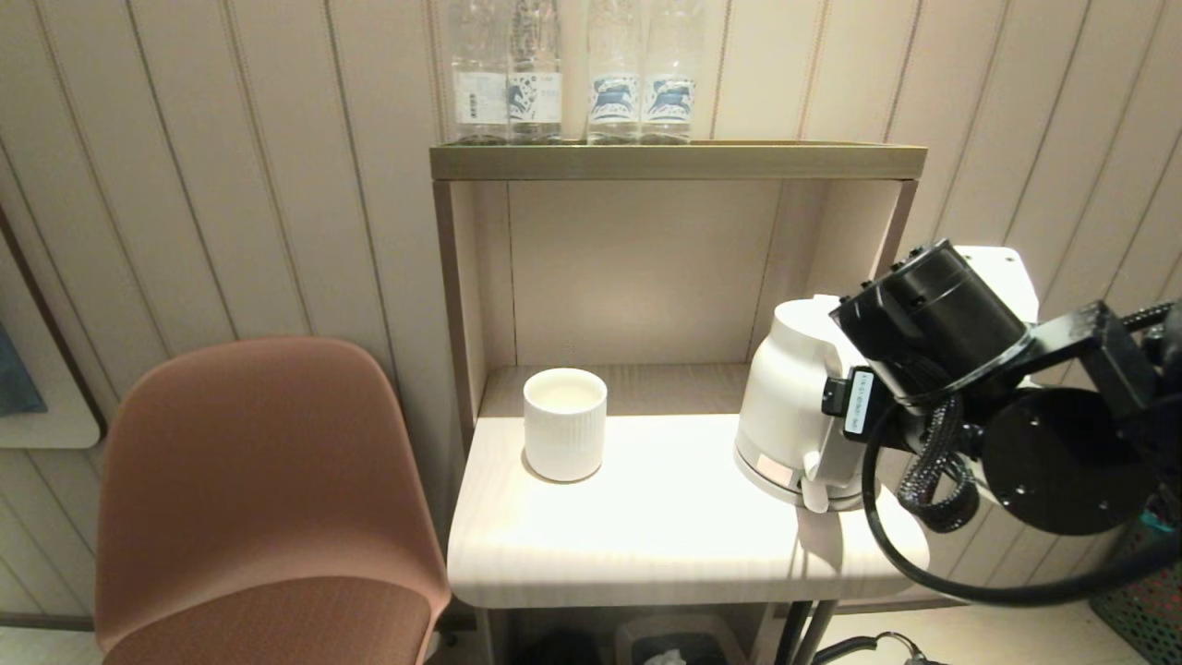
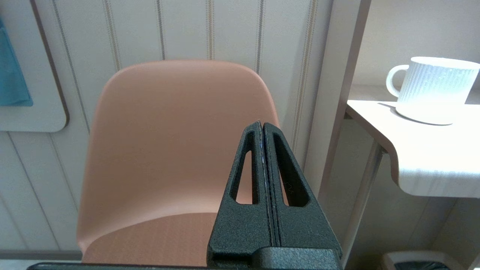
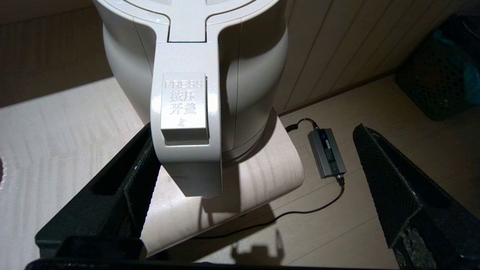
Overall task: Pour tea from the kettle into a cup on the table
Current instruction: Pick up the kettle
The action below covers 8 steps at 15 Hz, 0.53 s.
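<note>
The right gripper [image 3: 258, 180] hangs wide open around the kettle [image 1: 785, 406] handle at the table's [image 1: 665, 545] near right, so the grasp comes next: close, then lift. The cup [image 1: 565, 423] waits far left. The left gripper [image 2: 262, 180], pressed closed, idles by the chair [image 2: 176, 150].

- The kettle [image 1: 785, 406] stands at the right edge of the table [image 1: 665, 526]
- The right arm's black wrist [image 1: 933, 319] sits against the kettle's handle side
- The cup [image 1: 565, 423] stands upright, well apart to the left
- Four clear bottles [image 1: 572, 74] line the shelf top [image 1: 674, 159]
- A pinkish-brown chair [image 1: 259, 499] stands left of the table
</note>
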Motion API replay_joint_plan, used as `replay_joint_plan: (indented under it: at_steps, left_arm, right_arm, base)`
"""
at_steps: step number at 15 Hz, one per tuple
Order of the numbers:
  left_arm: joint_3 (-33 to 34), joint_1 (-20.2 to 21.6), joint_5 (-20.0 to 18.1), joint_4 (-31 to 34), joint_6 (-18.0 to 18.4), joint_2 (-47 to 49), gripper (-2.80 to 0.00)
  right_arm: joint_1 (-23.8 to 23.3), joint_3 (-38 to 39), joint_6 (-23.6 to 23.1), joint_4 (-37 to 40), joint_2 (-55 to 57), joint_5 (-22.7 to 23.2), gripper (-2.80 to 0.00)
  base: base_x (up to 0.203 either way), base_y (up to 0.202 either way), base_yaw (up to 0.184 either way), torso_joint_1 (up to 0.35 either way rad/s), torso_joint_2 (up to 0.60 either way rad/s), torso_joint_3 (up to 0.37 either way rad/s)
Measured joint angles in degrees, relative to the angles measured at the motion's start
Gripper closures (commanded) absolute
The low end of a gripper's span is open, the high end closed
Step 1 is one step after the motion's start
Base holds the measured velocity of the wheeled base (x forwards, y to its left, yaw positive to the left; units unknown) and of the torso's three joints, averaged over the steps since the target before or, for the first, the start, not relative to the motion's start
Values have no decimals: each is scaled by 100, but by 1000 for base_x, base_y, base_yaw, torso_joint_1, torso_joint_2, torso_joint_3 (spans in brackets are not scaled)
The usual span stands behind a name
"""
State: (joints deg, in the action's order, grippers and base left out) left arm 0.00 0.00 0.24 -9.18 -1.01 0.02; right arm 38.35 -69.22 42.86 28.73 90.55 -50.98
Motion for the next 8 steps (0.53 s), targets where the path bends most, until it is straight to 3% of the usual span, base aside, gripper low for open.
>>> replay_joint_plan:
  at_steps: [8]
  left_arm:
    - [0,0,1,-2,-2,0,0]
  right_arm:
    - [-257,125,-59,-27,-83,0,-280]
  base:
    - [0,0,0,0,0,0]
